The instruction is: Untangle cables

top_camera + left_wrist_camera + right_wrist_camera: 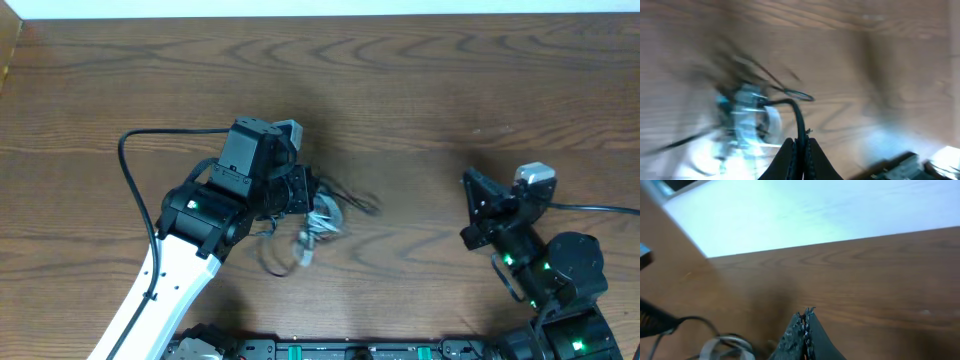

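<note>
The cables are hanging in a small knot over the middle of the bench, pale strands mixing with thin dark ones, and one black cord is running from the knot straight into the left jaws. The left jaws are clenching on that black cord just beside the knot, though motion is blurring much of the left wrist view. The right jaws are sitting pressed together and gripping nothing, well apart from the cables, over the right side of the bench.
</note>
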